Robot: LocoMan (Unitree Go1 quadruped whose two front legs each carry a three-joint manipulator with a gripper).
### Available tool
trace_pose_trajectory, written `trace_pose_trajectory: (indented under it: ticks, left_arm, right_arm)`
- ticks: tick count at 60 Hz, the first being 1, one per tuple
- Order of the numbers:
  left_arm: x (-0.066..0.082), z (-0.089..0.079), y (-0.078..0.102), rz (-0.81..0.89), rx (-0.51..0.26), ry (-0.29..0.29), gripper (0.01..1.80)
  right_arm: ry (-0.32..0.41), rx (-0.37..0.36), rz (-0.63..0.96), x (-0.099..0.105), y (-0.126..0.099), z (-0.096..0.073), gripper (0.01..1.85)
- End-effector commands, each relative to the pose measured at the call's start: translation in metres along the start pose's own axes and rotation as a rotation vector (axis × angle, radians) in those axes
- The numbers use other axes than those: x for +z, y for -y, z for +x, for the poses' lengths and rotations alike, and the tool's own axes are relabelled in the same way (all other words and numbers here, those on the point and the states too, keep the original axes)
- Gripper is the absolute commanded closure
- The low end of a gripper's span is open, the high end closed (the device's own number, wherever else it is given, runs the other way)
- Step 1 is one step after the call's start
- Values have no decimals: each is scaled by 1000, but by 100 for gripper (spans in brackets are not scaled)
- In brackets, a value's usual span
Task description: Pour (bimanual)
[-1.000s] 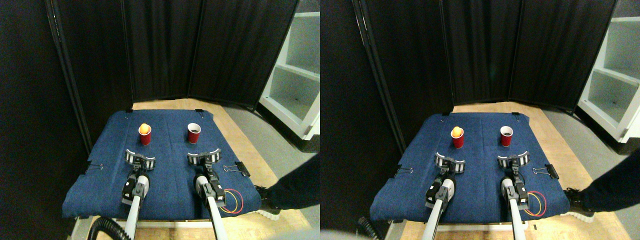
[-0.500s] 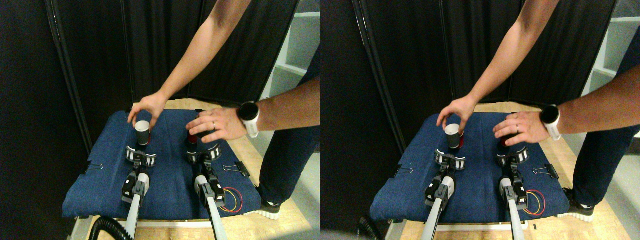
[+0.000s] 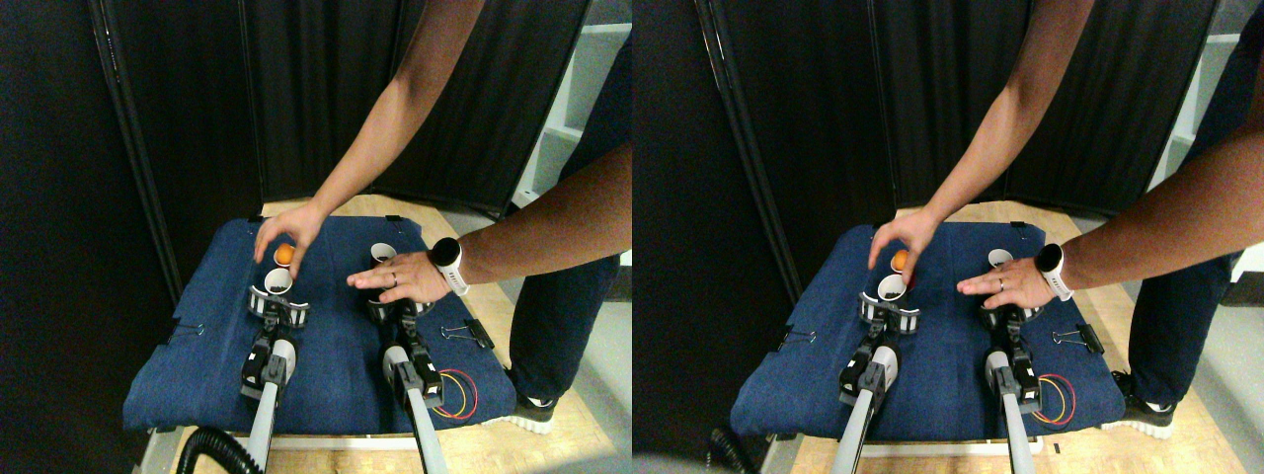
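1. Person's far hand (image 3: pixel 283 234) reaches over the blue cloth (image 3: pixel 197 336), fingers spread, an orange ball (image 3: pixel 283 255) behind them.
2. Just below that hand: a cup (image 3: pixel 278 284), tilted, pale inside showing, sitting between the spread jaws of the left gripper (image 3: pixel 277 308).
3. Person's near hand (image 3: pixel 395 281), watch (image 3: pixel 448 265) on the wrist, lies flat, fingers extended, directly over the right gripper (image 3: pixel 400 311); its jaws are hidden, cannot tell their state.
4. Second cup (image 3: pixel 382 254) upright just behind that hand.
5. Binder clip (image 3: pixel 464 334) right of the near hand, at the cloth edge.
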Motion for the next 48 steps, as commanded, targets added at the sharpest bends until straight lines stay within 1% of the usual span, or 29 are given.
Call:
trace_pose_trajectory:
  ticks: [1, 9, 16, 27, 33, 48]
  left_arm:
    - [-1, -1, 11, -10, -41, 10, 34]
    - [-2, -2, 11, -13, -34, 1, 32]
    - [-4, -3, 11, -19, -37, 6, 35]
    - [-5, -4, 11, -11, -35, -7, 35]
    - [-6, -5, 11, -16, -30, -10, 34]
    - [-7, -5, 11, -33, -34, -24, 37]
  right_arm:
    - [33, 69, 9, 4, -14, 0, 47]
    - [34, 61, 17, 4, -14, -1, 46]
    - [33, 60, 41, 5, -13, -2, 47]
    - [36, 67, 34, 6, -13, -4, 47]
    - [25, 71, 29, 7, -11, -6, 45]
    - [32, 69, 30, 10, -11, -6, 46]
